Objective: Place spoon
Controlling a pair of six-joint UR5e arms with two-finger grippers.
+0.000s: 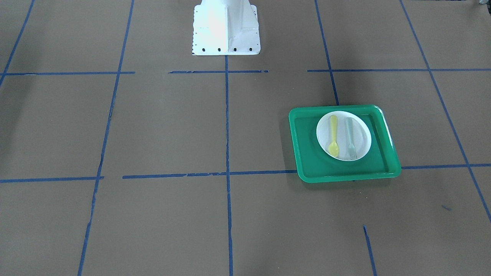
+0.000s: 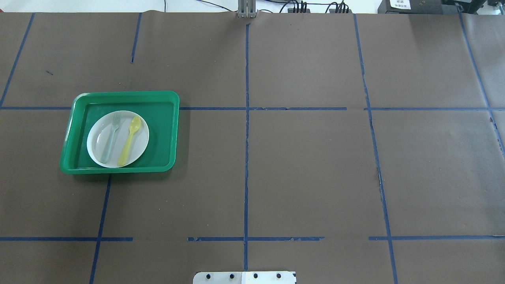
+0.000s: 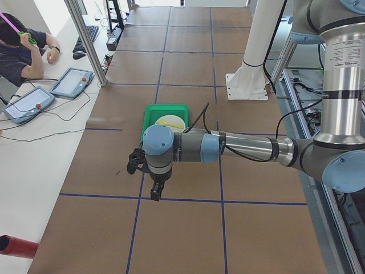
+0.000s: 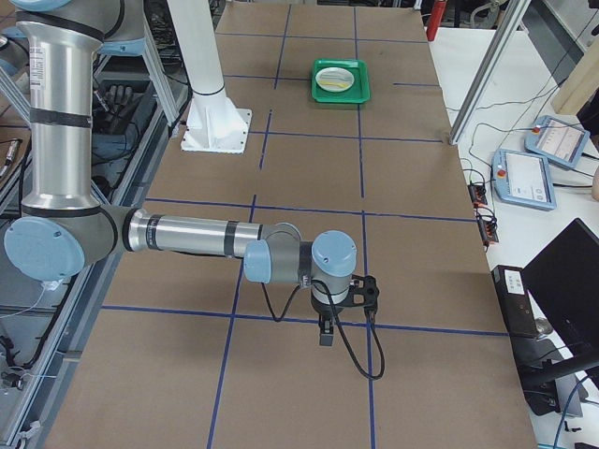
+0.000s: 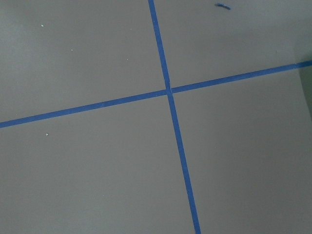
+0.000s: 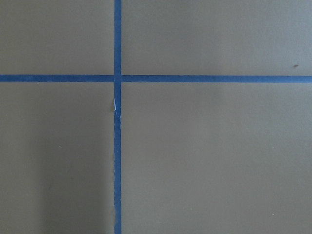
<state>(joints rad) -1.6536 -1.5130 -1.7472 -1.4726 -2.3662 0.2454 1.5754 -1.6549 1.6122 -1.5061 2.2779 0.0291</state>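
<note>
The small yellow spoon (image 1: 333, 136) lies on a white plate (image 1: 342, 132), beside a pale grey-green fork (image 1: 350, 138). The plate sits in a green tray (image 1: 379, 161). In the overhead view the spoon (image 2: 129, 141), plate (image 2: 119, 134) and tray (image 2: 161, 130) are at the left. My left gripper (image 3: 154, 196) hangs over bare table, well short of the tray (image 3: 151, 111). My right gripper (image 4: 325, 335) hangs over the table far from the tray (image 4: 360, 89). Both show only in side views, so I cannot tell if they are open or shut. Both wrist views show only brown paper and blue tape.
The table is covered in brown paper with a grid of blue tape lines. The white robot base (image 1: 226, 27) stands at the table's robot-side edge. An operator (image 3: 20, 51) sits at a side desk with tablets (image 3: 71, 83).
</note>
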